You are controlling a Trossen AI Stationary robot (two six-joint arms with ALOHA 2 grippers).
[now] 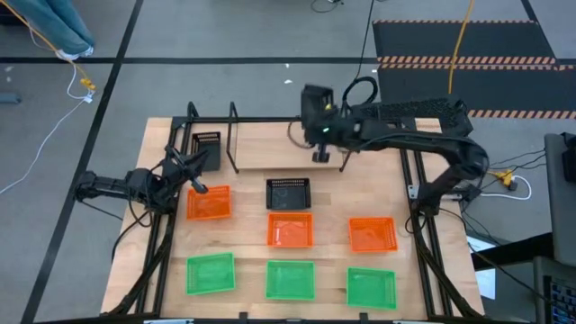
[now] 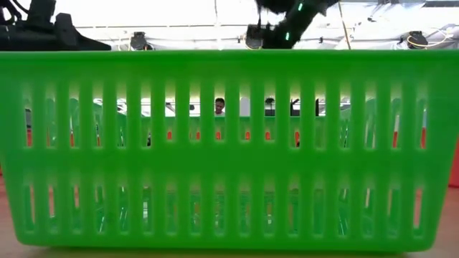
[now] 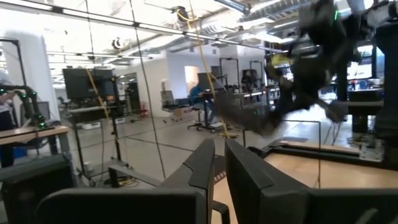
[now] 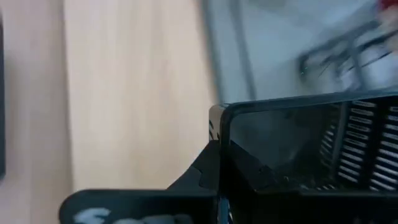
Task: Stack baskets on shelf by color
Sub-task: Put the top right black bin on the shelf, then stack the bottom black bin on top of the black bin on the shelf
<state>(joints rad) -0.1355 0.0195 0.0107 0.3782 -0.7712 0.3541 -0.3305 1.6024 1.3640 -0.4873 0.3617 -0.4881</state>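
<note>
The black rod shelf [image 1: 232,135] stands at the table's far middle, with a black basket [image 1: 207,148] at its left end. A second black basket [image 1: 288,192] sits on the table. Three orange baskets [image 1: 290,229] lie in the middle row and three green baskets [image 1: 290,279] in the near row. My right gripper [image 1: 321,153] hangs above the table's far middle, over the shelf's right part, shut on a third black basket [image 4: 311,143]. My left gripper [image 1: 194,183] is shut and empty, well above the table by the left black basket. My right gripper holds the black basket by its rim [image 4: 231,115], near a corner. The fingers [image 4: 208,171] come onto the wall from outside; the basket hides how the second finger lies. The basket [image 3: 242,118] is lifted clear of the table, hanging tilted below the gripper.
The shelf's upright looped bars [image 1: 234,112] rise beside the right gripper's path. The table frame's black rails [image 1: 416,189] run along both sides. The near middle green basket [image 2: 229,143] fills the low view. A person shows in the room beyond the table.
</note>
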